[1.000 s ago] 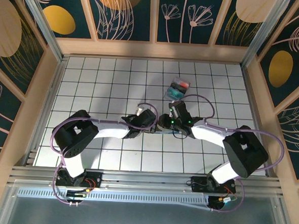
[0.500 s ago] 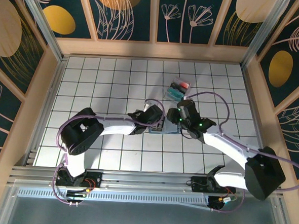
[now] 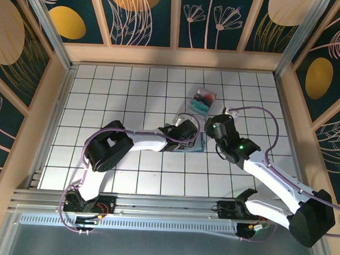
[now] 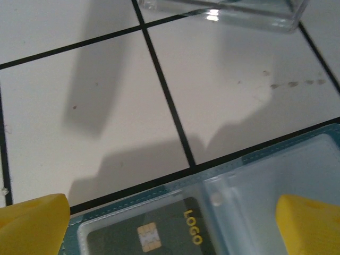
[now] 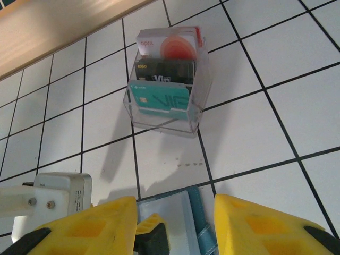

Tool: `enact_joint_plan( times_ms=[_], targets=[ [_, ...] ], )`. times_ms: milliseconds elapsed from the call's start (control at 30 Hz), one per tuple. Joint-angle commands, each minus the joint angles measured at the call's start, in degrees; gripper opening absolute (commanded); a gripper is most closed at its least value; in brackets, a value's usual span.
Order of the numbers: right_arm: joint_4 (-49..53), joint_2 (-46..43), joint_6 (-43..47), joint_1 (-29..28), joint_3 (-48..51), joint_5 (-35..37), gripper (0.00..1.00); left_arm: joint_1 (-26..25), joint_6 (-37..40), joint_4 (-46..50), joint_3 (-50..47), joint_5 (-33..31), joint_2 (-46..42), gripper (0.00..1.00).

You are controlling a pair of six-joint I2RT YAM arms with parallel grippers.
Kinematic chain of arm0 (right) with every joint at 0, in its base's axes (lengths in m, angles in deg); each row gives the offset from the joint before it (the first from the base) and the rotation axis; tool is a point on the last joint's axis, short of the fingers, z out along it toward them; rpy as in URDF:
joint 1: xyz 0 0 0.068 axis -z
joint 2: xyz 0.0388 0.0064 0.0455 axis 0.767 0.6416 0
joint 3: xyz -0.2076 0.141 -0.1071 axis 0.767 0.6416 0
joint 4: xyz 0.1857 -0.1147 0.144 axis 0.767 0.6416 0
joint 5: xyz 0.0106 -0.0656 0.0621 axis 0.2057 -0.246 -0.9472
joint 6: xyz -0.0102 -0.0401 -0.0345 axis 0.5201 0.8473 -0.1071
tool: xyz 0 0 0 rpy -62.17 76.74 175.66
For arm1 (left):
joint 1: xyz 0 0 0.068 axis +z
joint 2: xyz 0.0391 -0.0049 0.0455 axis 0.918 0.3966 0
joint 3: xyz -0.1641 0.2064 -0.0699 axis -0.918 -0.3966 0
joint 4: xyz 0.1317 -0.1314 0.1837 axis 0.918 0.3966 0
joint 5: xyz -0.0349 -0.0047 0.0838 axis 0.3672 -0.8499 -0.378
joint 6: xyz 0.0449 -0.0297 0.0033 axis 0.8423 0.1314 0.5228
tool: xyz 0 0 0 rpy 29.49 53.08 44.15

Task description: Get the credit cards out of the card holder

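The slate-blue card holder (image 4: 265, 178) lies on the gridded desk (image 4: 79, 79) near a clear tray (image 5: 164, 95), with a dark credit card (image 4: 159, 234) in its pocket. The left tool (image 4: 172, 223) and right tool (image 5: 175, 212) hover over it, both released.

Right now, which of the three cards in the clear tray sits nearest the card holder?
The teal card, at the tray's end facing the card holder; the black card stands behind it, the orange-and-white card farthest.
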Motion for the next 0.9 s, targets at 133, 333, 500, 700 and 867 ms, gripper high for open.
enact_joint_plan(
  times_ms=[133,333,500,700,867],
  targets=[
    [2.18,-0.41,0.84,0.34,-2.28,3.29,0.43,-0.16,-2.07,5.94,3.53,-6.15,1.54,0.99],
    [1.45,1.9,2.25,0.32,-2.91,-1.29,0.42,0.0,-7.23,5.84,0.63,-7.38,-3.36,0.99],
    [-1.18,5.14,1.9,0.21,-2.05,-7.23,0.34,2.76,-13.55,7.18,-5.32,-9.24,-11.06,0.99],
    [-6.17,10.03,1.78,0.3,-1.28,-17.71,0.34,7.36,-13.32,4.65,-11.97,-5.7,-16.6,0.99],
    [-8.24,17.75,3.04,1.59,-3.56,-28.66,0.34,7.36,-11.61,8.25,-11.74,-5.41,-14.45,0.99]
  ],
)
